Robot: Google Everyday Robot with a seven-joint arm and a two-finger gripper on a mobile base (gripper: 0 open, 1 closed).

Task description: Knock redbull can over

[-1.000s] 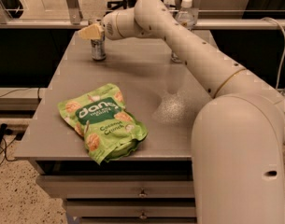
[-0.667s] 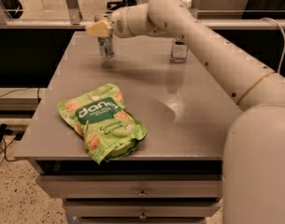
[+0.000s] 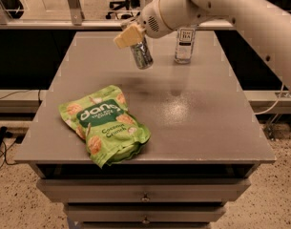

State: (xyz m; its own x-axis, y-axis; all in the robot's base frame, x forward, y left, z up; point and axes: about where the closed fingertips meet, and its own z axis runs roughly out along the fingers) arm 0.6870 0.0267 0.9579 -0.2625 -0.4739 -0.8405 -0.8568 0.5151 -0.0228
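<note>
My gripper (image 3: 128, 34) has swung closer to the water bottle (image 3: 184, 44). The redbull can (image 3: 142, 55), upright before, now tilts left of it. My grip is closed on the can.

gripper (image 3: 129, 34) over far-middle of table (image 3: 207, 128), at the top of the tilted redbull can (image 3: 142, 55). Water bottle (image 3: 184, 46) near on its right blocks that side. Left of gripper: open tabletop. Chip bag (image 3: 104, 124) well apart, toward the front edge.
</note>
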